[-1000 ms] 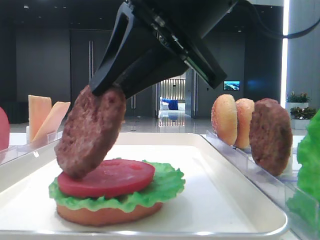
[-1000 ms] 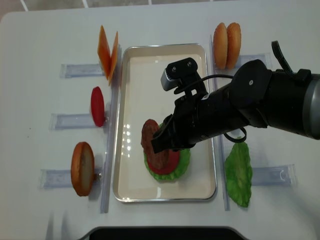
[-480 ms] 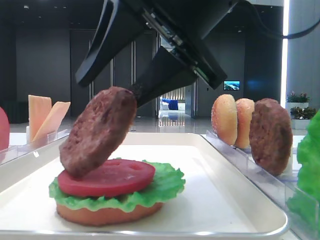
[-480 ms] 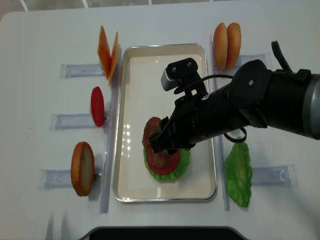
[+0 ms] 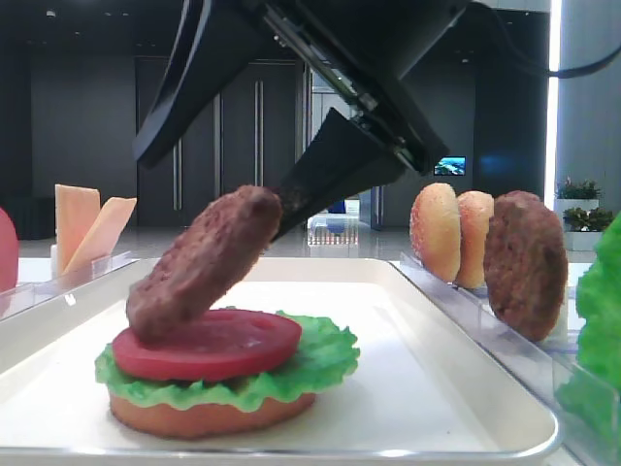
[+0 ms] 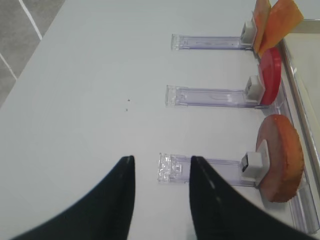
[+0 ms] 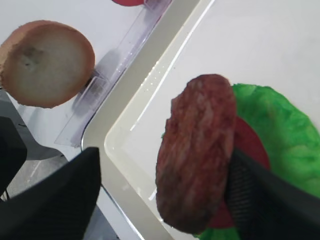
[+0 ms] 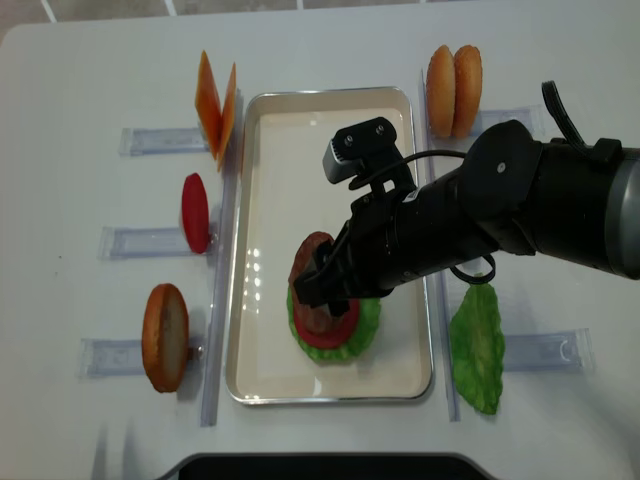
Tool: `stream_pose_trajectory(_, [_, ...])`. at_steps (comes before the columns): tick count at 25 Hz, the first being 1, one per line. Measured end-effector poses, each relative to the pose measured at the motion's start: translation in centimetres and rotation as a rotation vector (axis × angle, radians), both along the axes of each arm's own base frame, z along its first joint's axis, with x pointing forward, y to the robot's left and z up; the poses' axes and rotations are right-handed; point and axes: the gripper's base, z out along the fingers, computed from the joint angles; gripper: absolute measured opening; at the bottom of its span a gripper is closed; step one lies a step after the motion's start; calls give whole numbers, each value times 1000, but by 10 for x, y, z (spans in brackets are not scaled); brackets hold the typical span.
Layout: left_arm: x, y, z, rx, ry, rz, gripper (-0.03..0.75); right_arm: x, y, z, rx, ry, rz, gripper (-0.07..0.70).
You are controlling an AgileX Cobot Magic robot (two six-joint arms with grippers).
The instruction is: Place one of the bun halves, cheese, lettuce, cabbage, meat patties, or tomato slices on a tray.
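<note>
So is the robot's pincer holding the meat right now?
No, the right pincer is open. The meat patty leans tilted on the tomato slice, its top edge against one finger. The left pincer holds nothing.

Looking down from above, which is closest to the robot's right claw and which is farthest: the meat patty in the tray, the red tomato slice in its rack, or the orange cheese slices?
From the right claw:
1. Meat patty, between its fingers.
2. Tomato slice, left rack.
3. Cheese slices, far back left.

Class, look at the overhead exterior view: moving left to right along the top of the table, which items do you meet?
The cheese slices standing in their rack → the far end of the tray → the pair of bun halves.
</note>
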Motion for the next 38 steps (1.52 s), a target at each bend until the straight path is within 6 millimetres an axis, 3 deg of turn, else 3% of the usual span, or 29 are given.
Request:
stream_pose_trajectory(5, [0,0,0,0,0,0,282,1,-4,-3,-58,-17,-2,524])
stream_pose_trajectory(20, [0,0,0,1,0,0,282,13,-17,-10,-228,-117,-83,529])
stream_pose_trajectory(23, [0,0,0,1,0,0,282,12,-22,-2,-244,-161,-82,529])
stream_pose_trajectory(31, [0,0,0,1,0,0,282,9,-43,44,-214,-342,-77,484])
stream_pose_trajectory(38, [0,0,0,1,0,0,282,23,-90,58,-331,-350,-135,432])
